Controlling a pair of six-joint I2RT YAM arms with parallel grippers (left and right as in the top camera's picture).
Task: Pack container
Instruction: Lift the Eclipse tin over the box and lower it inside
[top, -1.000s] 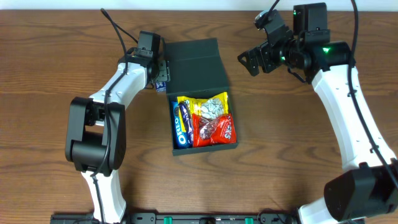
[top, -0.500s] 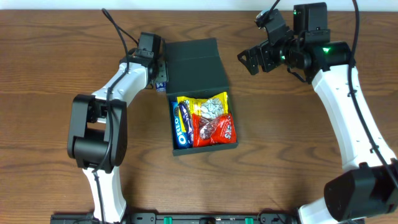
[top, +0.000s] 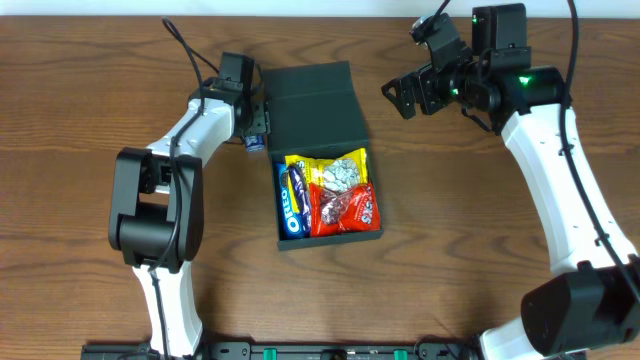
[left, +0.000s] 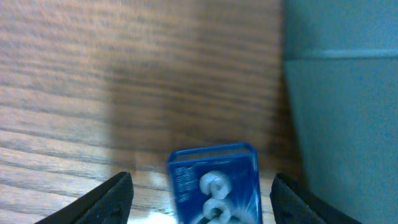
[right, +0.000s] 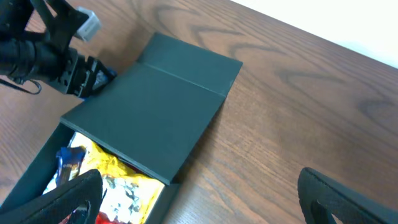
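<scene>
container (top: 315, 100): dark, square, mid-table; hinged lid open, lying flat beyond the far side, whole box uncovered; seen in the right wrist view as a flat dark slab with snacks showing at its lower left
contents: blue Oreo packet (top: 291, 200) along the left wall; yellow packet (top: 303, 166) with a silvery middle next to the lid's hinge; red packet (top: 345, 208) at the near right; all inside, packed close
left gripper (left: 202, 190): at the container's left side, level with the lid; fingers (left: 118, 196) spread wide, gripping nothing; gaps visible between each fingertip and what lies between them
small blue packet (left: 214, 183): flat on the table (top: 470, 250), between the left fingertips, touching neither; just beside the container's left wall; print too blurred to read
right gripper (top: 400, 100): well apart from the container, off its far right corner; fingers parted wide, empty; whether raised above the wood cannot be told
</scene>
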